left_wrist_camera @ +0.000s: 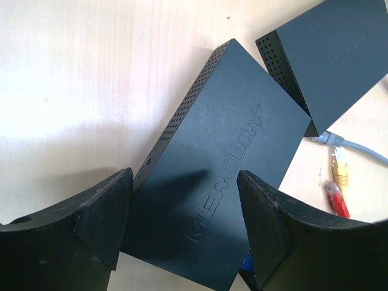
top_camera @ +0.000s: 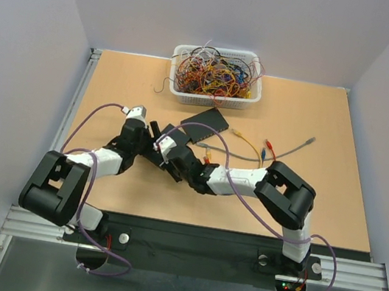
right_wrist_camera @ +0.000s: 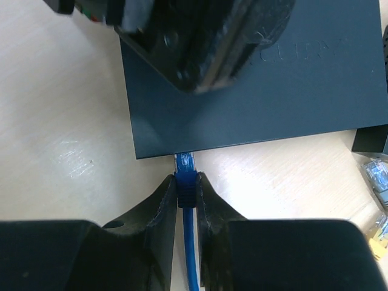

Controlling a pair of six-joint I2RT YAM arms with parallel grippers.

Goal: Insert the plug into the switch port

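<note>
Crowding the switch: a second box lies just beside its far corner, and I cannot tell whether they touch. A grey plug, yellow plug and red plug lie loose near its right side.
Room: table wood shows to the left of the switch and on both sides of the blue cable. A basket of tangled wires sits at the far edge, well apart.
Arms: both reach toward the table's middle, with their wrists close together over the switch.
Switch: a flat matte-black box lying flat near the table's middle. It has raised MERCURY lettering on top and rows of small vent holes along one long side.
Port: in the thin side face toward the right gripper, with the openings hidden in every view.
Plug: a blue boot with a clear tip, pointing squarely at that face, and the tip meets it. How far in it sits I cannot tell.
Left gripper: fingers spread wide, about the switch's width, straddling its top near one end. Whether they press on it I cannot tell.
Right gripper: fingers nearly together, pinching the plug's boot, with the cable running back between them.
</note>
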